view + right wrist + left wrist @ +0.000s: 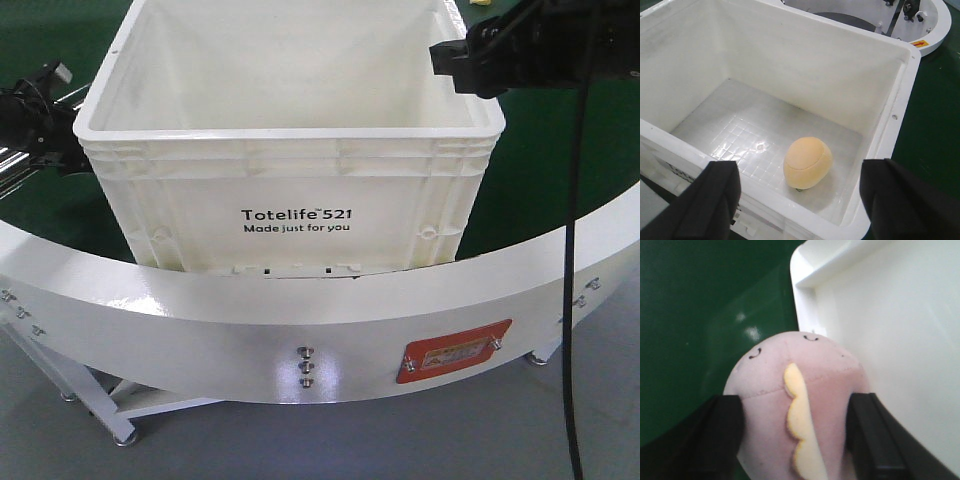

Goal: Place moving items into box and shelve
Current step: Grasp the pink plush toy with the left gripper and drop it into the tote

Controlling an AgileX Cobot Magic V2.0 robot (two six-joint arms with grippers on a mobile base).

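Green tabletop (540, 180), ringed on near side by curved white rail (300, 330). Box (300, 215) set at centre, open-topped. Yellow item (807, 162) already lying on box floor: 1 of 2 placed. Pink item (790, 390) clamped in left gripper (797, 435), left of box, outside its wall, close to rim. Right gripper (800, 200) spread wide, empty, hovering over box's right rim. Step in hand, by the look of it: bringing pink item to box. Next: lift clear of ribbed rim, carry right over opening, lower, release without striking yellow item. Shelving of box not yet begun.
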